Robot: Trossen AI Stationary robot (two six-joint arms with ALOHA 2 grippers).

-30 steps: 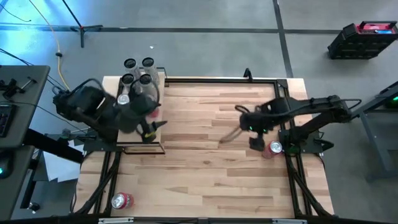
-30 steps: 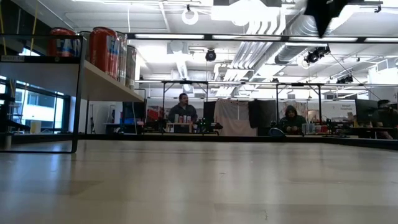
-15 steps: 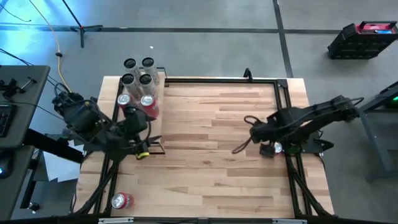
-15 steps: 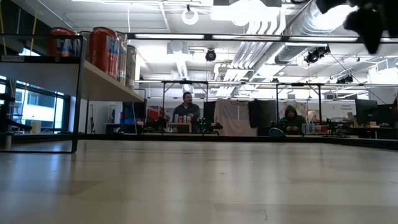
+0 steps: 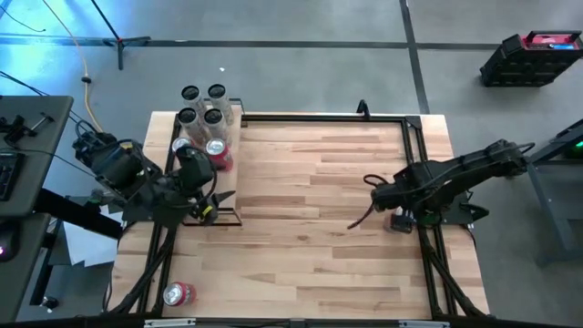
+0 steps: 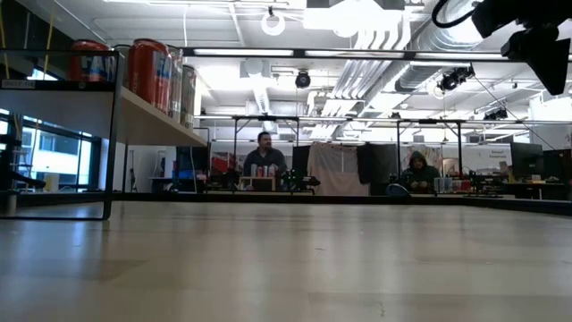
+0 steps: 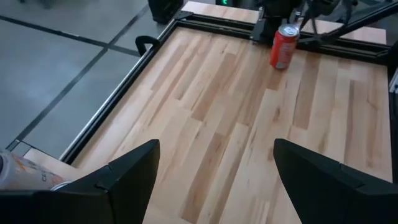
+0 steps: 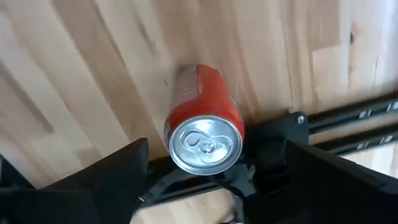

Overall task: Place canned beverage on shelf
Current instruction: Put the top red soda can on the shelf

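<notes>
Overhead, the right gripper (image 5: 398,219) hung low over a red can (image 8: 204,127) that stood upright at the right edge of the table (image 5: 310,210), close against the black frame rail there. Its fingers (image 8: 81,186) were spread wide, one on each side of the can, and neither touched it. Seen from above, the arm hid nearly all of that can.

At the left side, the left gripper (image 5: 221,198) hovered just near of the shelf (image 5: 230,118), which stood at the far left corner of the table. Its fingers (image 7: 134,171) were also spread, with nothing between them; past them lay bare wood, and the red can stood far across the table.

Six cans stood on the shelf in three rows of two: four darker ones (image 5: 202,103) at the far end and two with red sides (image 5: 216,151) at the near end. From table height the shelf board (image 6: 152,121) showed at the left, raised on its thin black frame, with red cans (image 6: 147,70) on top.

Another red can (image 5: 178,293) stood upright at the near left corner of the table. Two people (image 6: 264,161) sat at benches in the room beyond.
</notes>
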